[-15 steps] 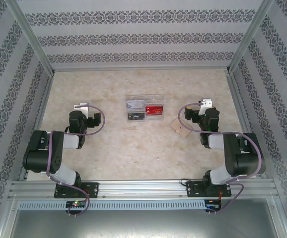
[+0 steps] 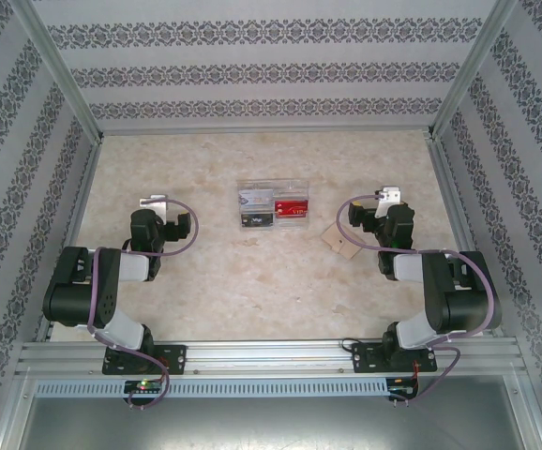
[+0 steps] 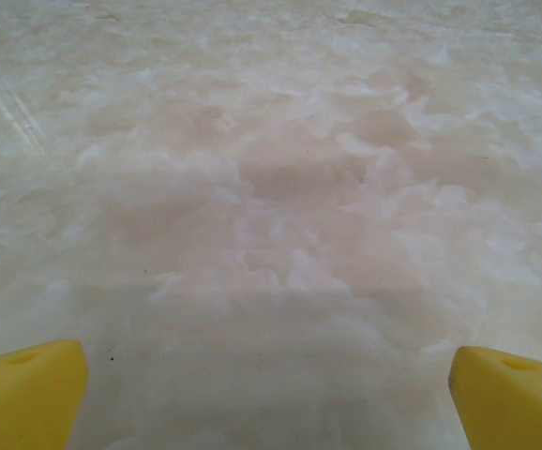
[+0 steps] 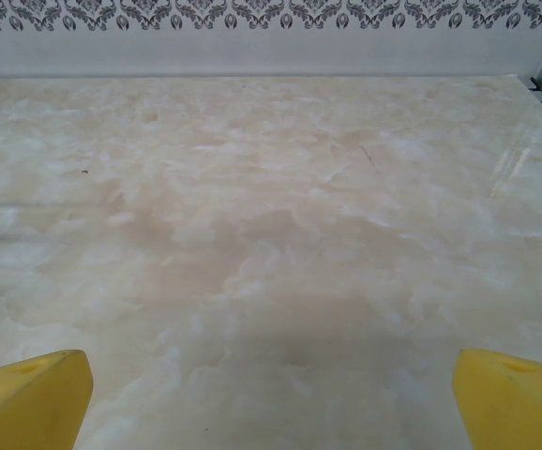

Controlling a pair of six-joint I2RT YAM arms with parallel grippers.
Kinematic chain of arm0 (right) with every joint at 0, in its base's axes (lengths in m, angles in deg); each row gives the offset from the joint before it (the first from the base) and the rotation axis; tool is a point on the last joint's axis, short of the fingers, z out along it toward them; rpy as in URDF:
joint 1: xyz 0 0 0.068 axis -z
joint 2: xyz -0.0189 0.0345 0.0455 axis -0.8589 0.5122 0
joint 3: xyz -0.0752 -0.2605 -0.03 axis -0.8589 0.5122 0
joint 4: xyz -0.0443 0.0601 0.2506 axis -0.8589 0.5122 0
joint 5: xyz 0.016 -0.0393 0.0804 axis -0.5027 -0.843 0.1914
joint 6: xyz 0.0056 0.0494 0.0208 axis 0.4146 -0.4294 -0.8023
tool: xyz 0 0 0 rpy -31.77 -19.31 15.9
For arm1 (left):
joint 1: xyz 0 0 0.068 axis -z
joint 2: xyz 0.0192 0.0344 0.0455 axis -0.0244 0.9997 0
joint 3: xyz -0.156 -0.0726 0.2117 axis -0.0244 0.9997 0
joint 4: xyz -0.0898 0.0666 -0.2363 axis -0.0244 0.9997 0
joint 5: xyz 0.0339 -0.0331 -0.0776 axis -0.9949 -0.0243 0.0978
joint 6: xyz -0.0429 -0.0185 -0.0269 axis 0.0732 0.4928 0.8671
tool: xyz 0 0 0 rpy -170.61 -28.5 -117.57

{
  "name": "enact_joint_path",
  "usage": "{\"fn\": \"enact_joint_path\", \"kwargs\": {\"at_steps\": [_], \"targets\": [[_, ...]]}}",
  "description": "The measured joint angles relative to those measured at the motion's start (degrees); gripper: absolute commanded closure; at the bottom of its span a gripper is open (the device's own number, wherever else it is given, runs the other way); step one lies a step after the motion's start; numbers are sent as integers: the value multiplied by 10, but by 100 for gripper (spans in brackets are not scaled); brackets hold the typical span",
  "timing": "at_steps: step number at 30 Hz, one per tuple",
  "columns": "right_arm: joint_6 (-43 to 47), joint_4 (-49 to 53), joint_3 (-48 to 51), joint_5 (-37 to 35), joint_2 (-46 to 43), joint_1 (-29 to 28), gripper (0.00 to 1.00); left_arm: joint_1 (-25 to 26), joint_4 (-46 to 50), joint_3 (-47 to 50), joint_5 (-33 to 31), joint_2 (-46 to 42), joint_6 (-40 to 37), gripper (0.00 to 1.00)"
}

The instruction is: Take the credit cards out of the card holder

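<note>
change: none visible | left arm (image 2: pixel 93 286), right arm (image 2: pixel 451 292), card holder (image 2: pixel 343 243): positions as before

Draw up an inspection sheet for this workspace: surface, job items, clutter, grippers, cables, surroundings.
Surface: marbled beige table, no spills seen.
Job's things: tan card holder lies flat beside the right arm; red card lies in the clear tray.
Clutter: other card-like pieces in the tray's left half.
Grippers: left gripper and right gripper both open, holding nothing, over bare table.
Cables: cable loops at each wrist, clear of the tray.
Surroundings: patterned walls, metal frame posts.
</note>
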Motion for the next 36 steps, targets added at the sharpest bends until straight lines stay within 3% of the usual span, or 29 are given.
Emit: {"fn": "enact_joint_path", "kwargs": {"at_steps": [9, 14, 19, 22, 25, 31, 36], "targets": [[-1, 0, 0, -2, 0, 0, 2, 0, 37, -14, -1, -9, 0, 0], [-14, 52, 0, -37, -62, 0, 2, 0, 216, -128, -44, -90, 19, 1], [-112, 210, -50, -103, -179, 1, 2, 0, 417, -274, -88, -159, 107, 1], [-170, 276, -83, -97, -230, 8, 2, -1, 534, -351, -84, -162, 163, 0], [-218, 332, -98, -70, -255, 12, 2, -1, 611, -369, -58, -165, 207, 1], [-245, 504, -185, 3, -168, -5, 2, 3, 693, -342, 10, -175, 266, 0], [-250, 581, -223, 58, -64, -29, 2, 25, 718, -334, 44, -191, 291, 0]]}}
